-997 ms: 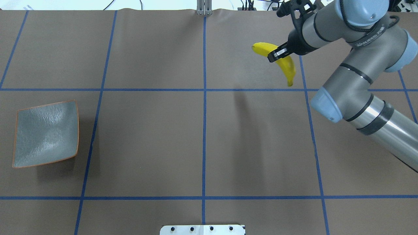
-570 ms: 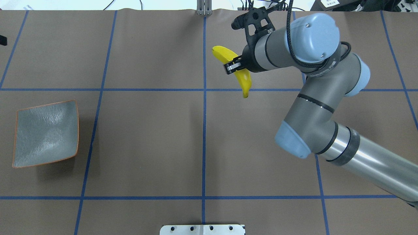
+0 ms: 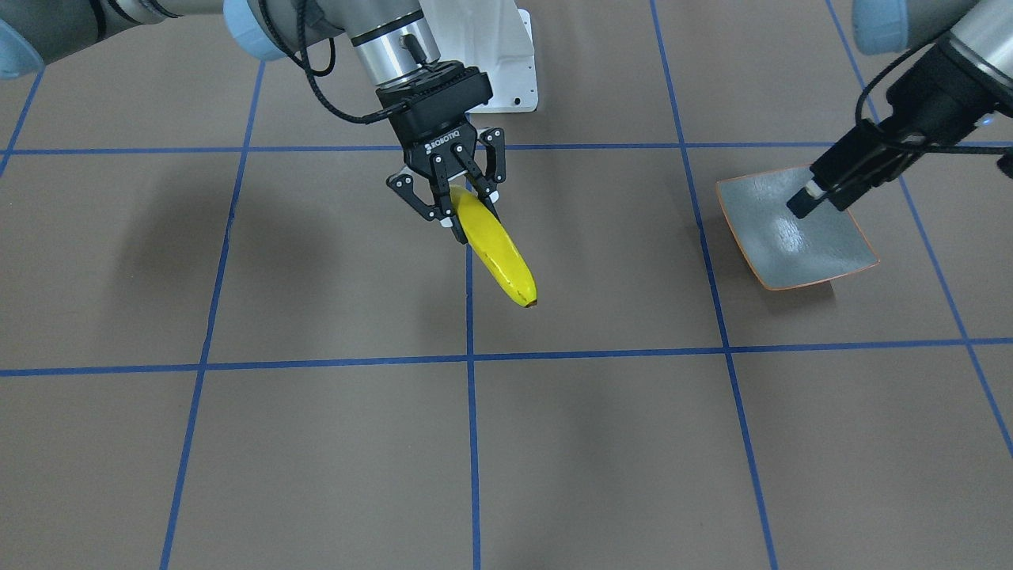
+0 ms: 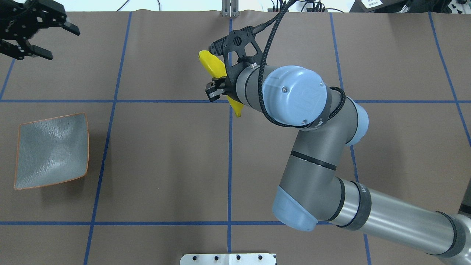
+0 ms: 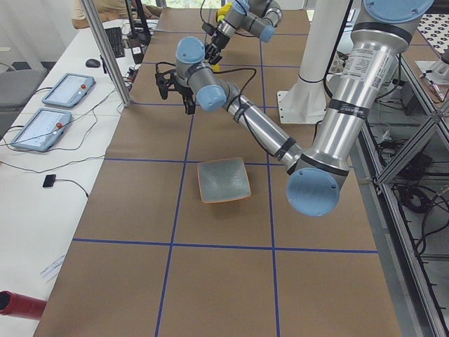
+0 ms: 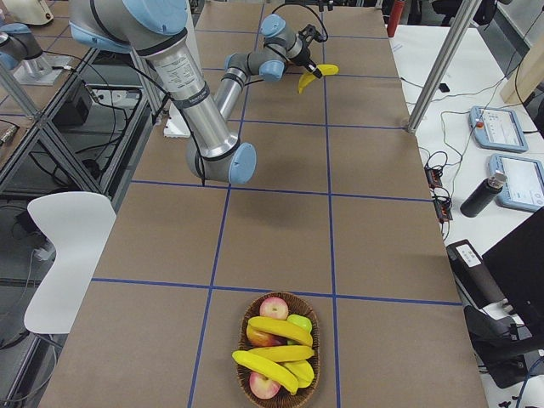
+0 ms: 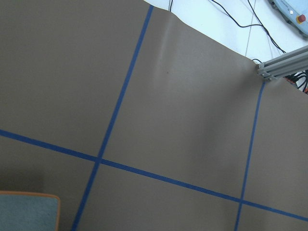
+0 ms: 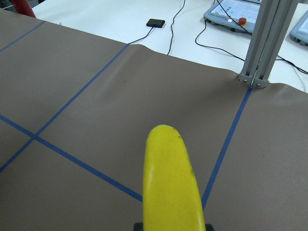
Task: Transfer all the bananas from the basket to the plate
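Observation:
My right gripper [image 4: 218, 88] is shut on a yellow banana [image 4: 211, 63] and holds it above the table at the centre blue line. The front-facing view shows the same gripper [image 3: 460, 212] with the banana [image 3: 500, 257] slanting down from its fingers. In the right wrist view the banana [image 8: 171, 183] fills the lower middle. The grey-blue plate [image 4: 51, 151] with its orange rim lies bare at the left. My left gripper [image 4: 59, 40] hangs open beyond the plate, nothing in it. The basket [image 6: 246, 387] at the right end holds more bananas [image 6: 279, 330].
Red and green apples [image 6: 274, 308] lie in the basket among the bananas. An aluminium post [image 4: 230, 9] stands at the far table edge on the centre line. A white mounting plate [image 4: 228, 258] sits at the near edge. Tablets [image 6: 501, 127] and cables lie beyond the far edge.
My right arm has carried the banana leftwards from the table's right part to the centre line. My left gripper has come into view at the top left.

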